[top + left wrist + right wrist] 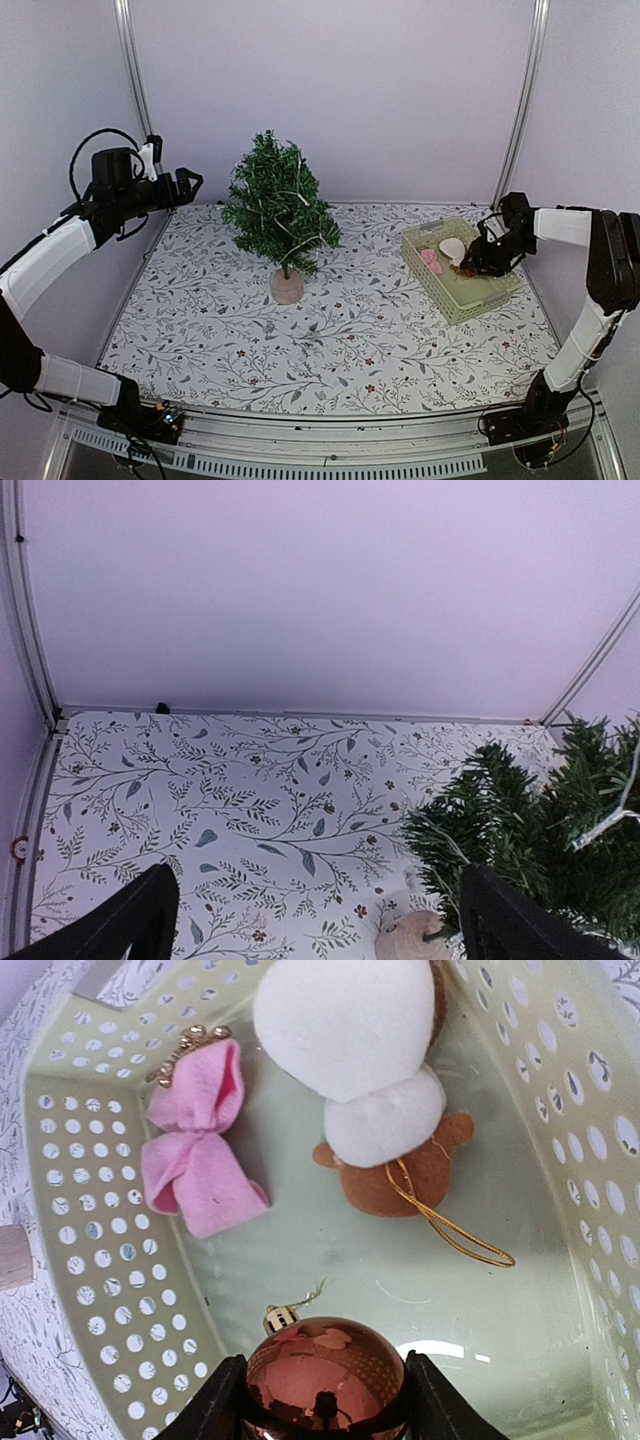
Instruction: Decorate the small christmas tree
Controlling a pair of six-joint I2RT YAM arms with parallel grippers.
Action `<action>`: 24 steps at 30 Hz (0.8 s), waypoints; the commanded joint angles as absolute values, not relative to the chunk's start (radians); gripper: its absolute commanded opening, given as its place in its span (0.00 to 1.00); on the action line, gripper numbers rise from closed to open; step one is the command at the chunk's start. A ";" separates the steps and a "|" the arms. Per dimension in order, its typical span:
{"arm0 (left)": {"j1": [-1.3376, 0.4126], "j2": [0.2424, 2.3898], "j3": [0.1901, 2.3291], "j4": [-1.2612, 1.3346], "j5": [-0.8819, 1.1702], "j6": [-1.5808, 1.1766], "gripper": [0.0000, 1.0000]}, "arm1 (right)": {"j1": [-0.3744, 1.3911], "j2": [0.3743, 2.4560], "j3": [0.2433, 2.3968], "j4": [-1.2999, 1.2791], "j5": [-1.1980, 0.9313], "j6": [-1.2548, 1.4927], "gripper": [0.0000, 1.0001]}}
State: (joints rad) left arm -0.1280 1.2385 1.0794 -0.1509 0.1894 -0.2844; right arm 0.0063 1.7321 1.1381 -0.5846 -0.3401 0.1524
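Near strip of the counter (330, 360), under its leaf-print cover: nothing of the task on it.

Mid-depth, right: a pale green perforated basket (478, 303). The right end effector (325, 1405) is down inside it, one finger on each side of a copper bauble (325, 1365). Both fingers look to touch its flanks. Clamped or only flanking: cannot tell. The bauble sits low over the basket floor, not lifted clear. Deeper in the same basket lie a pink bow (195, 1145) and a brown-and-white plush figure (380, 1110) with a gold loop. Both are loose and apart from the fingers.

Mid-depth, centre: the small christmas tree (280, 205) stands upright on its pale round base (287, 287), left of the basket and well apart from it. No bauble, bow or plush shows on the branches. Thin pale strands (608, 827) run through the needles; what they are, can't say.

Far left, raised above the counter: the left end effector (188, 183), jaws spread wide with nothing between them, near the tree's crown but not touching.

Progress, as judged: early. All three ornaments are in the basket, and the first pick is in hand. Left to do: lift the bauble, carry it across, hang it, then the bow and the plush.
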 commanded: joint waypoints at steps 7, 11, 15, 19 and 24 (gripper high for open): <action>-0.164 1.156 1.028 -0.112 0.154 -0.204 1.00 | 0.007 1.598 1.166 -0.619 -0.434 0.125 0.47; -0.185 1.129 1.009 -0.107 0.160 -0.168 0.99 | 0.011 1.558 1.185 -0.630 -0.469 0.124 0.47; -0.204 1.081 0.976 -0.102 0.190 -0.136 0.99 | 0.037 1.519 1.201 -0.629 -0.523 0.107 0.46; -0.232 0.994 0.911 -0.089 0.218 -0.090 0.99 | 0.104 1.480 1.205 -0.595 -0.595 0.087 0.45; -0.296 0.882 0.835 -0.089 0.252 -0.020 0.99 | 0.208 1.438 1.201 -0.534 -0.699 0.067 0.45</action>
